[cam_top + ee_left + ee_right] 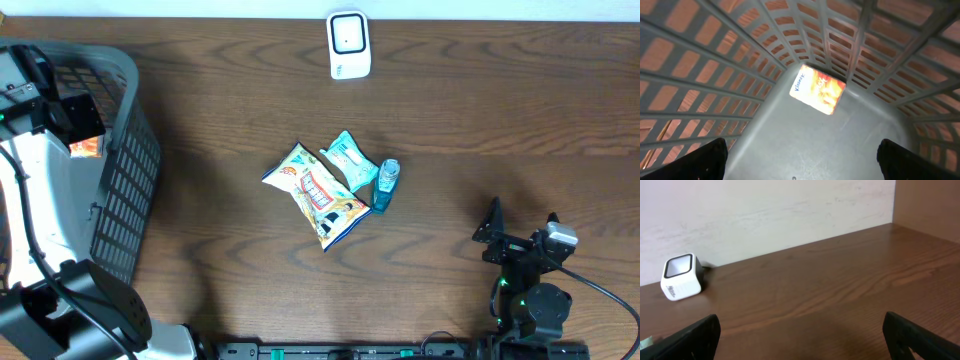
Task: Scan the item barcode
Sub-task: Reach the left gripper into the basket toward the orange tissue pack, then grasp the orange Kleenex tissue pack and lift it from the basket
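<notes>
Seemingly btwn items: left gripper [810, 162], spread & empty, hangs in grey plastic basket [125, 190] over orange tissue pack [818, 88] on its floor, right gripper [522, 215] spread, idle above wooden bench [500, 120]; nxt prob. grasp that tissue pack.

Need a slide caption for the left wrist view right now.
Left fingers spread open inside the grey basket, above an orange Kleenex pack on its floor.
</notes>
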Robot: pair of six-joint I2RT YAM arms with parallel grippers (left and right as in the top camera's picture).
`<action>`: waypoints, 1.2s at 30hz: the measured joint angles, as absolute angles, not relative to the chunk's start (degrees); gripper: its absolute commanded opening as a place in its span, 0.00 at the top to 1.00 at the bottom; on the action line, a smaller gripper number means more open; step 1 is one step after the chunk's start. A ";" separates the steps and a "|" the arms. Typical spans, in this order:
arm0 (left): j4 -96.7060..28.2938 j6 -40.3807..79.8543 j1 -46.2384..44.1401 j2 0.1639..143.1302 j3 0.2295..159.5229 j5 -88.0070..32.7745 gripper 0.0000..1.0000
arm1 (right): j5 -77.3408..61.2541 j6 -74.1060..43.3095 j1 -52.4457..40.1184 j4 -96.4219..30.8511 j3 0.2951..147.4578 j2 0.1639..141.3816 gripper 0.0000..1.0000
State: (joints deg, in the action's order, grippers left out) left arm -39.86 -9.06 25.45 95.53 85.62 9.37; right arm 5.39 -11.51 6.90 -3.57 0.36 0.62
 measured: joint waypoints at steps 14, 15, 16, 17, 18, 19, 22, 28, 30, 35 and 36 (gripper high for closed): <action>-38.09 -8.43 25.52 102.02 85.60 9.37 0.23 | 5.37 -11.51 6.90 -3.57 0.36 0.62 0.01; -37.50 -7.22 25.61 102.02 85.49 9.34 0.23 | 5.37 -11.51 6.90 -3.57 0.36 0.62 0.01; -36.91 -6.17 25.76 102.02 85.38 9.32 0.23 | 5.39 -11.51 6.90 -3.57 0.36 0.62 0.01; -36.25 -4.97 26.15 102.02 85.14 9.30 0.23 | 5.39 -11.51 6.90 -3.57 0.36 0.62 0.01; -35.70 -4.19 26.52 102.02 84.82 9.30 0.23 | 5.37 -11.51 6.90 -3.57 0.36 0.62 0.01; -35.24 -3.44 27.09 102.02 84.33 9.30 0.23 | 5.39 -11.51 6.90 -3.57 0.36 0.62 0.01; -32.62 -2.57 29.30 102.02 81.56 9.23 0.22 | 5.37 -11.51 6.90 -3.57 0.36 0.62 0.01; -24.18 -4.51 34.48 102.02 74.04 3.03 0.02 | 5.39 -11.51 6.90 -3.57 0.36 0.62 0.01; -20.91 -5.30 35.62 102.02 72.16 0.47 0.02 | 5.39 -11.51 6.90 -3.57 0.36 0.62 0.01; -15.29 -8.43 35.86 102.02 70.63 -4.01 0.02 | 5.37 -11.51 6.90 -3.57 0.36 0.62 0.01; -14.24 -9.08 35.70 102.02 70.63 -4.67 0.02 | 5.39 -11.51 6.90 -3.57 0.36 0.62 0.01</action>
State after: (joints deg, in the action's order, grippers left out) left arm -14.24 -9.08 35.70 102.02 70.63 -4.67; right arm 5.39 -11.51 6.90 -3.57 0.36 0.62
